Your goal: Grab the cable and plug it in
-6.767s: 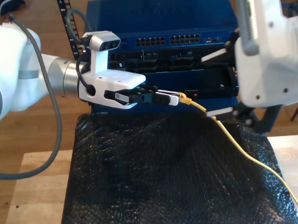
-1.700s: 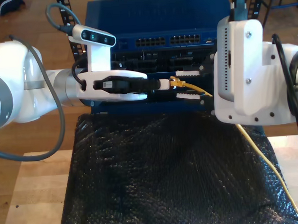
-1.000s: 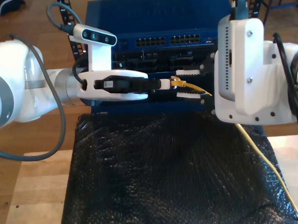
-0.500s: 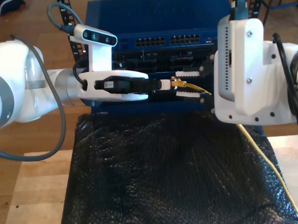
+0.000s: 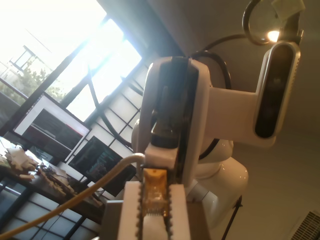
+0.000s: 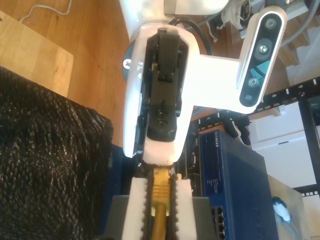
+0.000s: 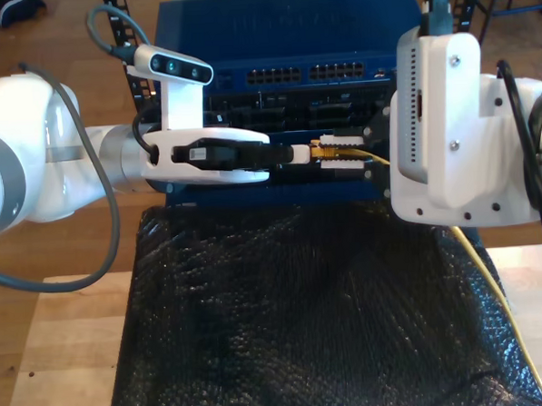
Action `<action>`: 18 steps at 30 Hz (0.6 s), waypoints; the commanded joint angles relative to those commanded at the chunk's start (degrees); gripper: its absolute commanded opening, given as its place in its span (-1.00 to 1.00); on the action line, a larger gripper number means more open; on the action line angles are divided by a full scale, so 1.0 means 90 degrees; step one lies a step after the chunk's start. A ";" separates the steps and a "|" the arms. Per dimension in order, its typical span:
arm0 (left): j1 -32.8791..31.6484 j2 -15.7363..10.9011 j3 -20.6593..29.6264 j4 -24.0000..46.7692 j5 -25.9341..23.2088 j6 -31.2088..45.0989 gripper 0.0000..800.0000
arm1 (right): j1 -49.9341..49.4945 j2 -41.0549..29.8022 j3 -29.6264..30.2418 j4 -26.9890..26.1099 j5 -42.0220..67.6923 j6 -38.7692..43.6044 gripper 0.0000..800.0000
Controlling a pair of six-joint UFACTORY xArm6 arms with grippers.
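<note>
The cable (image 7: 494, 291) runs across the mat (image 7: 304, 319) on the table (image 7: 52, 360), before the rack (image 7: 290, 38).

A lab: blue rack-mounted network switches (image 7: 285, 38), monitors (image 5: 50, 127) by big windows, wooden floor (image 7: 43, 24)

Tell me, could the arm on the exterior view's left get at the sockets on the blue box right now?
Probably not yet: my first gripper is shut on the plug of the yellow cable, which my second gripper also clamps. The switch's ports look unblocked.
</note>
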 joint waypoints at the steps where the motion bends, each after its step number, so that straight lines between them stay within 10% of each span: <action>1: 0.0000 0.0000 0.0000 -0.0010 0.0039 -0.0020 -0.44 | 0.0000 0.0000 0.0000 0.0029 0.0000 0.0000 -0.99; 18: 0.0010 -0.0020 -0.0059 -0.0020 0.0039 -0.0010 0.79 | -0.0020 0.0059 -0.0049 0.0137 -0.0029 0.0020 -1.00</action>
